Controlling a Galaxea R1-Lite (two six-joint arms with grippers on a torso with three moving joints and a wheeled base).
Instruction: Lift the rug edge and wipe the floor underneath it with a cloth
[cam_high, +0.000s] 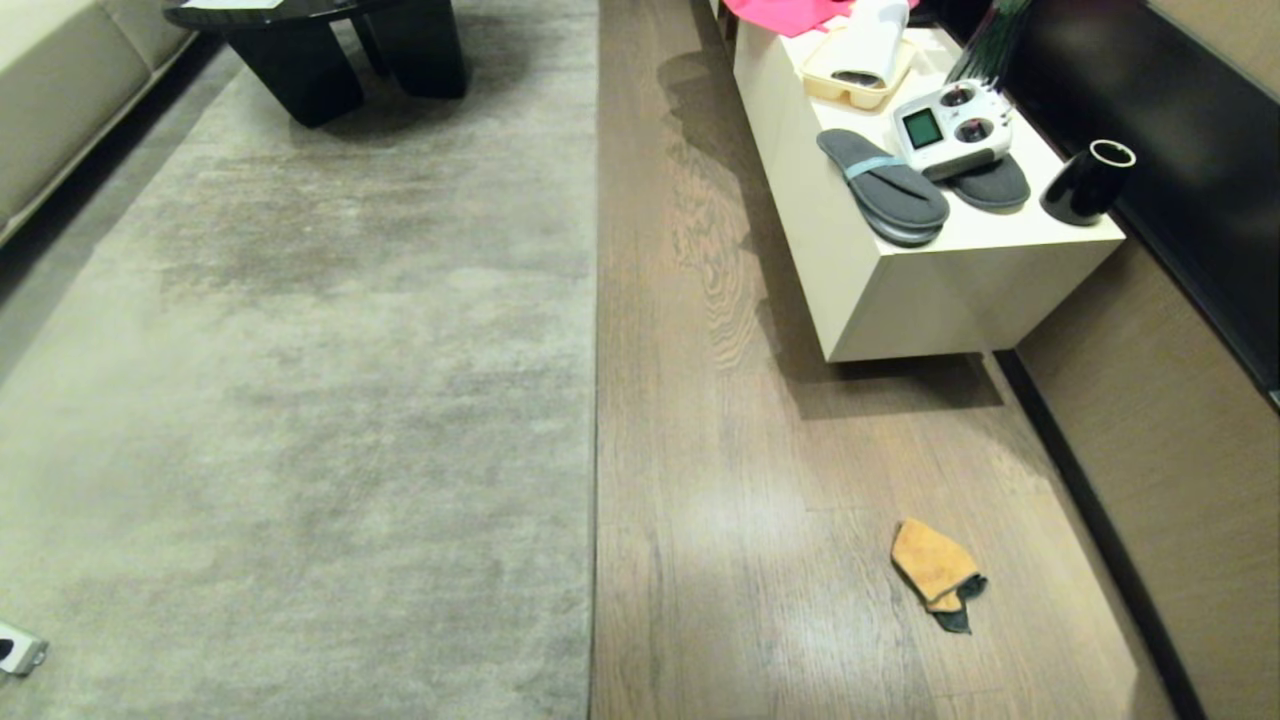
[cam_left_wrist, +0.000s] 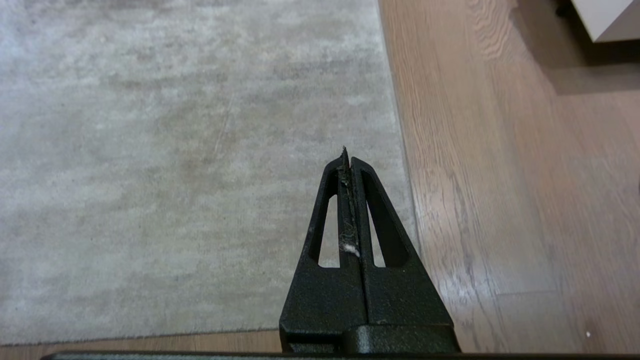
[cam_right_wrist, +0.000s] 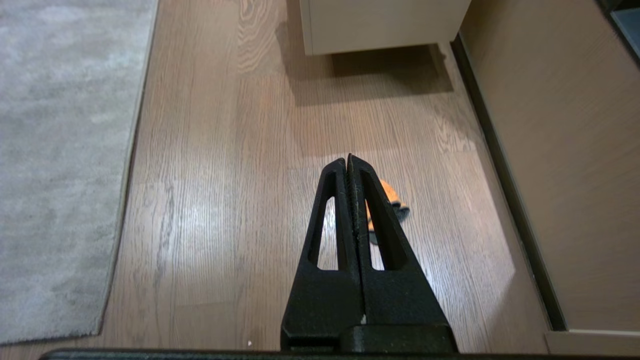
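Neither arm is showing in the head view. The rug edge (cam_high: 597, 400) is lying flat on the floor (cam_high: 760, 480), running straight up the middle of the head view, rug to the left, bare planks to the right. The cloth (cam_high: 935, 572) is sitting crumpled on the planks well right of that edge, near the wall skirting, orange part up with a darker bit at its near end. The left gripper (cam_left_wrist: 347, 156) is hanging above the rug close to its edge, fingers pressed together with nothing in them (some lint is clinging in the seam). The right gripper (cam_right_wrist: 348, 160) is hanging above the bare planks, fingers likewise pressed together and empty; the cloth is peeking out just behind its tip. The white cabinet (cam_high: 900, 290) is standing past the cloth, carrying slippers (cam_high: 885, 188), a remote controller (cam_high: 952, 128) and a black cup (cam_high: 1088, 182). A black coffee table (cam_high: 330, 50) is sitting at the rug's far end.
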